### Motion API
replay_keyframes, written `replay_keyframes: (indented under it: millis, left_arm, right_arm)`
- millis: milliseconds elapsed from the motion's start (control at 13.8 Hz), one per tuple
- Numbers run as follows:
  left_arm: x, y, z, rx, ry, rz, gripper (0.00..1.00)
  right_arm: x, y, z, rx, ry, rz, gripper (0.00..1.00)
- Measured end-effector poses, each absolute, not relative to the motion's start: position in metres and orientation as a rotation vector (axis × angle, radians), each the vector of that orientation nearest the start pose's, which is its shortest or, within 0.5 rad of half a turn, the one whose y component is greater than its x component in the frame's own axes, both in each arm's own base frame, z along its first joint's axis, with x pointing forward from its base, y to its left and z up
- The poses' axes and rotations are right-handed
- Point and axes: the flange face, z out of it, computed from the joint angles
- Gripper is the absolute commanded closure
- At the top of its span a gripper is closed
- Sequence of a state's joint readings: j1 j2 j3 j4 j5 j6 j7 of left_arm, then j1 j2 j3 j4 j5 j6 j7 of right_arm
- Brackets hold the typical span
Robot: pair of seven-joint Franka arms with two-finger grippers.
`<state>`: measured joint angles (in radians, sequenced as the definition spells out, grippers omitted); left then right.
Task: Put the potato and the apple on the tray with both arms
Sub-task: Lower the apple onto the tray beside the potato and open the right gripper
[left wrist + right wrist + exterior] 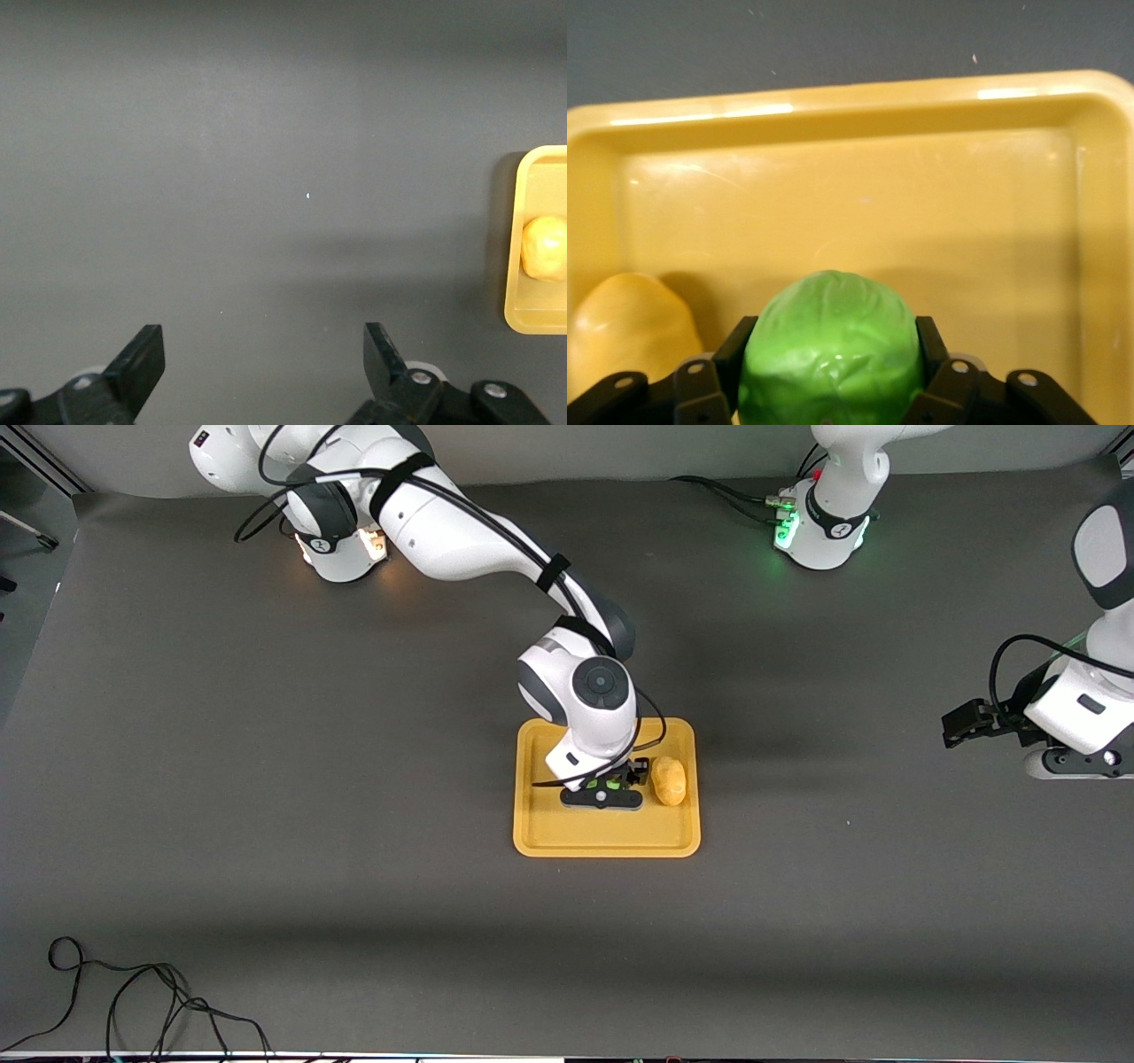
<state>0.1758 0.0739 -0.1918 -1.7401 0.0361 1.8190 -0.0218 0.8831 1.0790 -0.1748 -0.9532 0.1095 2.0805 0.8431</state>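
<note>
The yellow-orange tray [607, 841] lies mid-table. The yellow potato [670, 780] lies in it, toward the left arm's end. My right gripper [605, 790] is low over the tray beside the potato, shut on the green apple [611, 784]. In the right wrist view the apple [828, 345] fills the space between the fingers [744, 341], with the potato [625, 332] beside it on the tray [859, 106]. My left gripper [950, 726] is open and empty over bare table near the left arm's end. The left wrist view shows the tray [532, 177] and potato [545, 248] at its edge.
A loose black cable [133, 992] lies on the dark grey table near the front camera at the right arm's end. The arm bases [819, 531] stand along the table edge farthest from the front camera.
</note>
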Motion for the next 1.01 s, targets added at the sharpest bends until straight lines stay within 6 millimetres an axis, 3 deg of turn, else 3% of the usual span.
replay_keyframes:
  millis: [217,289,362,651,796,941,1013]
  left_arm:
    - [0.587,-0.004,0.525,-3.121,0.006,-0.012,0.0]
    - [0.587,-0.004,0.525,-3.121,0.006,-0.013,0.0]
    - [0.587,-0.004,0.524,-3.122,0.006,-0.013,0.0]
    - [0.587,-0.008,0.523,-3.122,0.011,-0.006,0.0]
    - [0.587,-0.007,0.523,-3.122,0.009,-0.005,0.0]
    - [0.587,-0.005,0.523,-3.122,0.003,-0.006,0.0]
    - [0.587,-0.003,0.523,-3.121,-0.001,-0.006,0.0]
  right_arm:
    - [0.561,0.555,0.196,-3.156,0.117,-0.105,0.41]
    - [0.561,0.553,0.192,-3.16,0.115,-0.103,0.33]
    - [0.562,0.552,0.189,-3.155,0.115,-0.113,0.0]
    - [0.565,0.554,0.194,-3.128,0.114,-0.151,0.0]
    - [0.566,0.556,0.22,-3.122,0.117,-0.153,0.0]
    - [0.566,0.555,0.271,-3.128,0.125,-0.13,0.0]
    - [0.564,0.552,0.307,-3.127,0.131,-0.12,0.0]
